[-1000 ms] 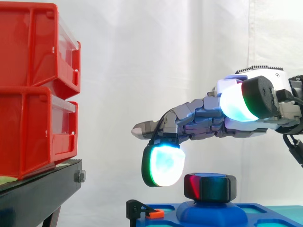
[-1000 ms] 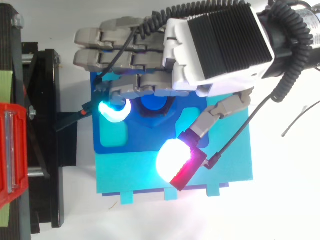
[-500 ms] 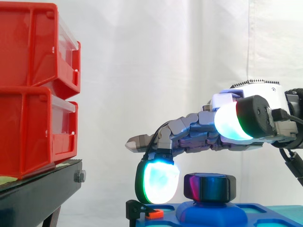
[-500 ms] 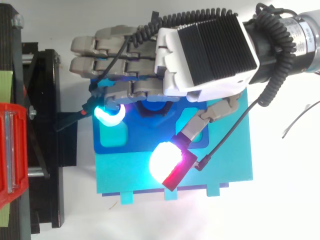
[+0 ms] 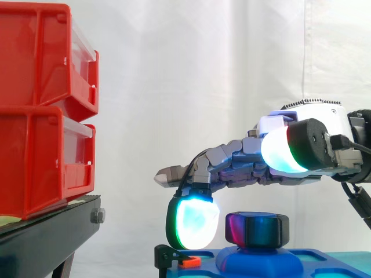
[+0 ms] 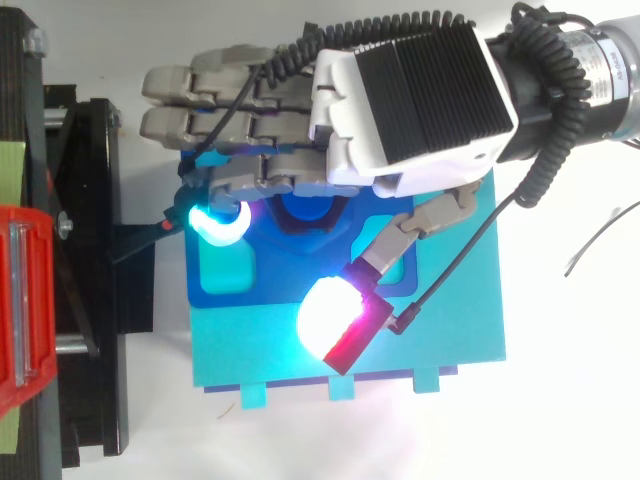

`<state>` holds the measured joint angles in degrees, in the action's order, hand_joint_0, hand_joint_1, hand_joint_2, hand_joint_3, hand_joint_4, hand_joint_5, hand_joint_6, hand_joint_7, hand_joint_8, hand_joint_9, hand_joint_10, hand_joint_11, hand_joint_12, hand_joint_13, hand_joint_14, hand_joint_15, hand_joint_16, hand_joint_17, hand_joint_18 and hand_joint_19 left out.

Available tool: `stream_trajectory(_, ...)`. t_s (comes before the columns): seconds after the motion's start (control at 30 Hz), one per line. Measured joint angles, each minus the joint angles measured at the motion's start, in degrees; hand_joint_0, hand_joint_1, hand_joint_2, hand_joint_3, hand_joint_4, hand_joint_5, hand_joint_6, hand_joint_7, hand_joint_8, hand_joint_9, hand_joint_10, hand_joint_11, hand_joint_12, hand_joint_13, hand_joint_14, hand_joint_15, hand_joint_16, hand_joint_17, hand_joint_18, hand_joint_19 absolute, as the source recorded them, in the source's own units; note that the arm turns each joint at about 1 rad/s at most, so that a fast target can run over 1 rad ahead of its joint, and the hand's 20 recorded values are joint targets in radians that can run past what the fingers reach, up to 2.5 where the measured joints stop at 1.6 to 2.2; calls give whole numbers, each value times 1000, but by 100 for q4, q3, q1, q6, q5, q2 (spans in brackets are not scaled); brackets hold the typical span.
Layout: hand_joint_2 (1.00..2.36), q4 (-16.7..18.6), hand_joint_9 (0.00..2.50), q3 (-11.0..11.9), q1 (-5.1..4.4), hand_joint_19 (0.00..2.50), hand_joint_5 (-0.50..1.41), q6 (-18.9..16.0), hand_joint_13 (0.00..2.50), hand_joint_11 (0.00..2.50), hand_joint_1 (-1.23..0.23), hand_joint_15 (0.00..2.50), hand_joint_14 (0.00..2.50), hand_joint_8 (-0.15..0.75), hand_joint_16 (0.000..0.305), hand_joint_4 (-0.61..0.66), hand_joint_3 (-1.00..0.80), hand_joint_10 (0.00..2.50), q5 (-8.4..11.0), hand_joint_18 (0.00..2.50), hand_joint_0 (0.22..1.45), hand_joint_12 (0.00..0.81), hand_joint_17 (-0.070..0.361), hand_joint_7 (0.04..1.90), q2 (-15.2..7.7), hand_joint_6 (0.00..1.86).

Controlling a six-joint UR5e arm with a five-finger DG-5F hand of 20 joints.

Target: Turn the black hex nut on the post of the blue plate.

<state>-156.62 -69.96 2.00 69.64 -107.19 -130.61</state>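
My hand (image 5: 249,159) hovers over the black hex nut (image 5: 257,229), released and grasping nothing. Only the index finger lies above its back edge, the other fingers behind it, and one glowing fingertip (image 5: 194,223) hangs down just left of the nut without touching it. The thumb (image 6: 330,320) is splayed toward the near side. The nut sits on the raised post (image 5: 258,258) of the blue plate (image 6: 290,275).

I judge I should lower a little, then close that fingertip and the thumb onto opposite flats before twisting.

A small black clip with an orange tab (image 5: 178,258) sits just below the fingertip and could snag it. The red bins (image 5: 40,116) on the black stand (image 5: 49,234) are well apart to the left.
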Motion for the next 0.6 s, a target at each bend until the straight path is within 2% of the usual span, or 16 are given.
stream_trajectory(0.6,1000,-52,99,0,96,298,-199,-2,0,0,-131,33,1,296,55,337,-500,0,-106,0,453,387,124,1020,0,504)
